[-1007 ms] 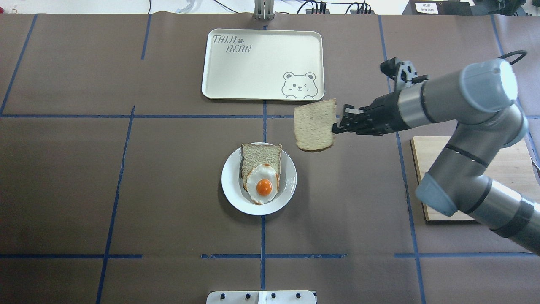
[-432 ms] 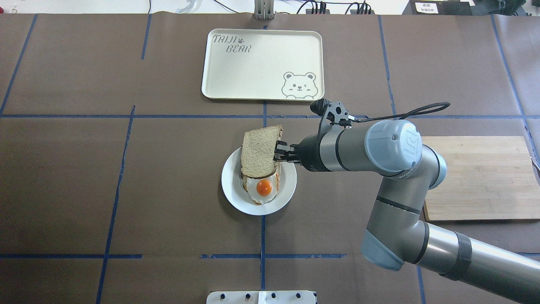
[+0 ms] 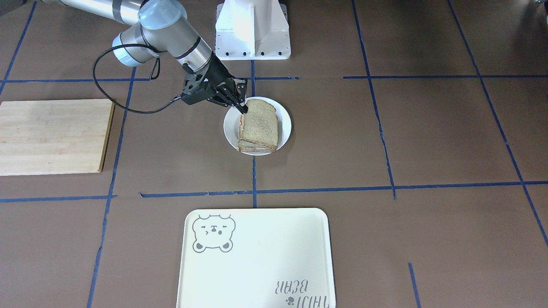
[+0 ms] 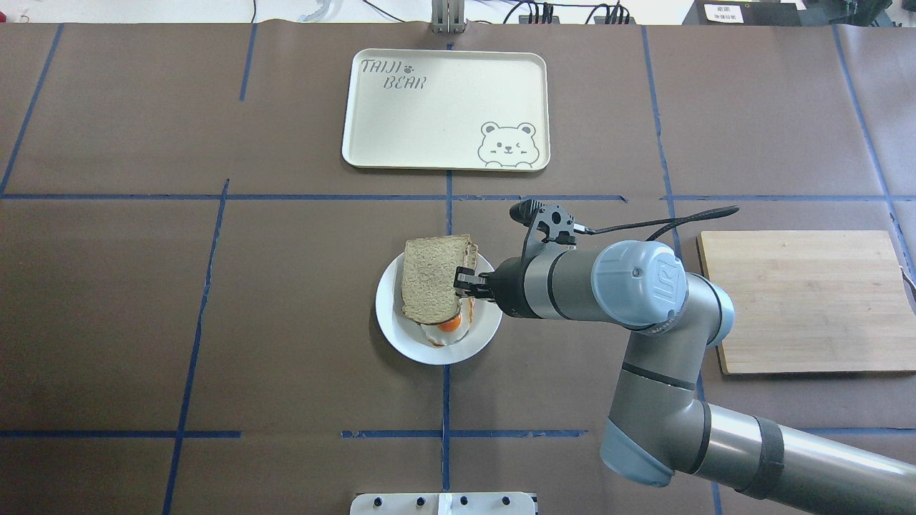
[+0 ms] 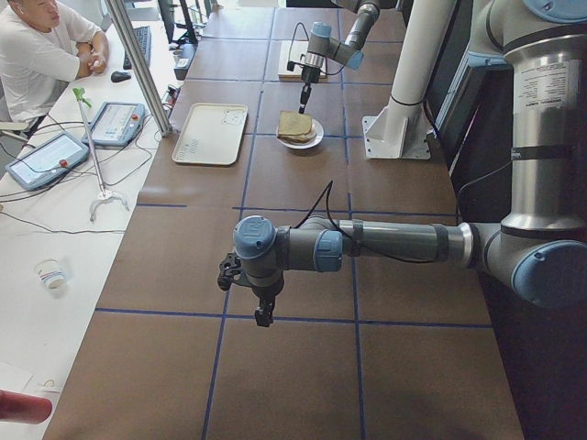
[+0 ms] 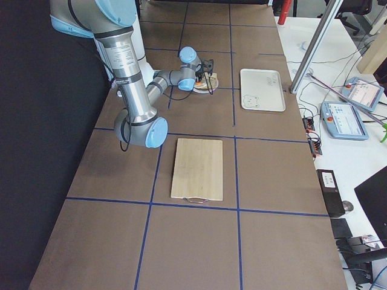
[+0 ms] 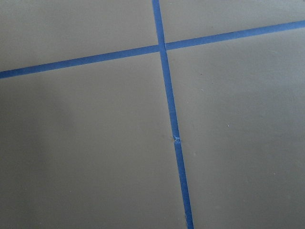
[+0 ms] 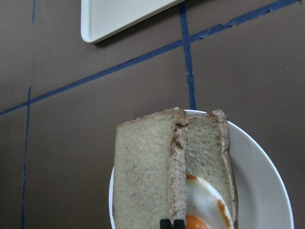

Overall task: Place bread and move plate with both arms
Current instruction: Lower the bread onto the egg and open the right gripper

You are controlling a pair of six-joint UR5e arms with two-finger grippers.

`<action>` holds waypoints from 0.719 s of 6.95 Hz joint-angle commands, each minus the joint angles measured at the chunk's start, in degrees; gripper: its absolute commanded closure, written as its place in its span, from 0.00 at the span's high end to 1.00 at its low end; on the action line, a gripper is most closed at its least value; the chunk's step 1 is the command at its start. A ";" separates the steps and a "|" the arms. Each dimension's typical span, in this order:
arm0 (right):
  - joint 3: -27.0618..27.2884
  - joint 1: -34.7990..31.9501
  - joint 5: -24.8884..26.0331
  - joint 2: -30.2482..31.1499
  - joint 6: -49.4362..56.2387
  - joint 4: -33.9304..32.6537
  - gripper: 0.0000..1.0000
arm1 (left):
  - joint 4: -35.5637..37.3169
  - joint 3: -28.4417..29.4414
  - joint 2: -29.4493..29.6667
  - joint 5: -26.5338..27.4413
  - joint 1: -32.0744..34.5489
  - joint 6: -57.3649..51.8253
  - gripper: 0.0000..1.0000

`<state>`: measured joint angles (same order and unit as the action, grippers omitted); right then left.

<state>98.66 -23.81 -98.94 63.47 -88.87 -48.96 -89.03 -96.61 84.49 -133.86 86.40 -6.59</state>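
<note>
Your right gripper (image 4: 460, 281) has its fingers (image 4: 466, 274) pinched on the crust edge of the grainy tan bread slice (image 4: 429, 279), holding it low over the egg-topped paler slice (image 8: 207, 143) on the small round white plate (image 4: 401, 336) to cap it squarely, while the left gripper (image 5: 263, 316) hangs well apart, fingers wide or narrow you cannot tell.

Brown paper (image 4: 107, 322) is covering the table (image 4: 773, 107), blue tape lines (image 4: 445, 400) crossing it in a grid. In the exterior left view a white bench (image 5: 73, 247) is running along nine o'clock, a man (image 5: 37, 46) sitting at eleven beside a metal post (image 5: 139, 64).
</note>
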 commanded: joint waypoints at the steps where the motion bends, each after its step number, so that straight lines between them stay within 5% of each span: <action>1: -1.10 0.78 1.12 0.25 0.37 0.01 0.22 | 0.00 -0.24 0.06 -0.08 0.00 0.00 1.00; 3: -1.19 1.04 1.73 0.86 0.46 -0.17 0.95 | 0.00 -0.50 0.06 -0.08 0.00 0.00 1.00; 5: -0.40 -1.05 -0.18 0.69 1.07 -9.68 1.00 | -2.00 -0.59 0.15 0.01 0.00 0.00 1.00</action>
<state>97.80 -23.36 -97.71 64.31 -88.19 -52.78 -89.62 -97.15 84.58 -133.92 86.40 -6.59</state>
